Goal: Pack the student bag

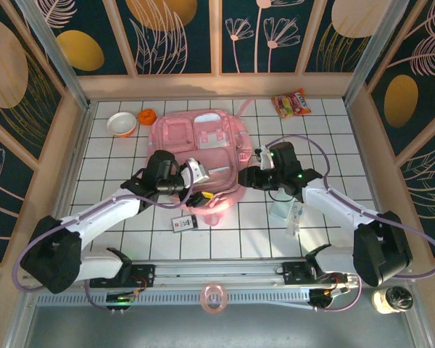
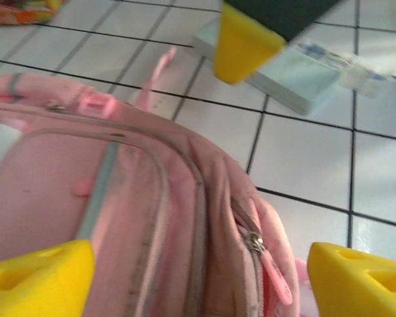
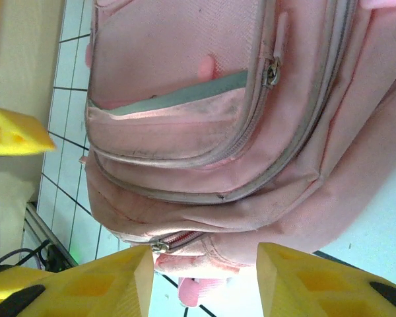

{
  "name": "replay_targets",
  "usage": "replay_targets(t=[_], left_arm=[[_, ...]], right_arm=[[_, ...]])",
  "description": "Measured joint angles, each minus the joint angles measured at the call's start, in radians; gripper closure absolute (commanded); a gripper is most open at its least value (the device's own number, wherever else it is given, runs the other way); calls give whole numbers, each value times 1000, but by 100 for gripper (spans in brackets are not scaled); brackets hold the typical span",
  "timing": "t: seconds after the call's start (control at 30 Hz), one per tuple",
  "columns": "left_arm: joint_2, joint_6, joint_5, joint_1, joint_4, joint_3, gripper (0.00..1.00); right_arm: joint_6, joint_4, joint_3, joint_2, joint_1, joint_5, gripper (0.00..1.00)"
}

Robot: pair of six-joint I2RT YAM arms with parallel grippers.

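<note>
Tiles (image 1: pixel 333 145) bear zipped pink student bag (image 1: pixel 203 156); left end effector (image 2: pixel 201 267), right end effector (image 3: pixel 204 264) open.

Matt pink cloth student bag (image 3: pixel 185 79) on glossy tiles (image 2: pixel 303 152).

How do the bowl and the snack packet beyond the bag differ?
The bowl is round and white with an orange rim; the snack packet is flat, crinkled, red and yellow. The bowl sits by the student bag's far left corner, the snack packet by its far right. Both rest on the tiled table, clear of the bag.
</note>
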Motion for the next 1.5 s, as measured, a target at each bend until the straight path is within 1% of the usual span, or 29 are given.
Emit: replay_targets(t=[0.1,0.27,0.37,0.5,0.6,0.63,0.67,0.7,0.73,0.77,0.8,0.83,0.87,0.93,1.03,1.13,1.23,1.33,1.4,1.5], left_arm=[[-15,58,-79,0,-45,27,8],[85,165,-187,1,-130,114,6],[153,212,-226,3,-146,136,5],[237,255,-247,3,-162,169,5],[298,271,-276,3,-151,190,7],[315,274,-289,3,-143,193,9],[332,275,-297,3,-133,195,15],[345,275,-306,3,-124,198,24],[360,277,-316,3,-115,201,40],[370,280,-321,3,-112,205,65],[373,279,-318,1,-116,208,84],[370,274,-321,-5,-119,208,95],[362,264,-329,-11,-117,208,100],[323,238,-350,-12,-108,208,100],[219,184,-369,0,-90,211,100],[154,137,-368,13,-106,257,100],[151,97,-368,13,-111,309,100],[152,60,-366,13,-117,325,100],[154,41,-362,13,-127,331,100],[156,19,-357,13,-132,333,100]], right_arm=[[16,18,-17,-5,-1,-4,55],[28,37,-51,-8,-1,-16,54],[31,47,-52,-8,3,-15,53],[31,60,-53,-8,15,-15,52],[31,74,-61,-10,21,-14,52],[31,74,-64,-11,22,-14,52],[31,74,-66,-13,23,-11,52],[31,74,-67,-15,25,-9,52],[31,74,-68,-18,28,-7,52],[31,74,-68,-23,32,-4,52],[32,74,-68,-27,34,1,52],[32,73,-68,-35,38,9,52],[31,73,-68,-45,40,16,52],[32,70,-68,-68,42,35,52],[31,62,-67,-107,51,78,50],[31,40,-48,-130,98,127,50],[31,28,-17,-132,180,172,50],[47,28,8,-122,250,201,50],[68,30,25,-100,268,215,50],[100,45,33,-64,270,230,50]])
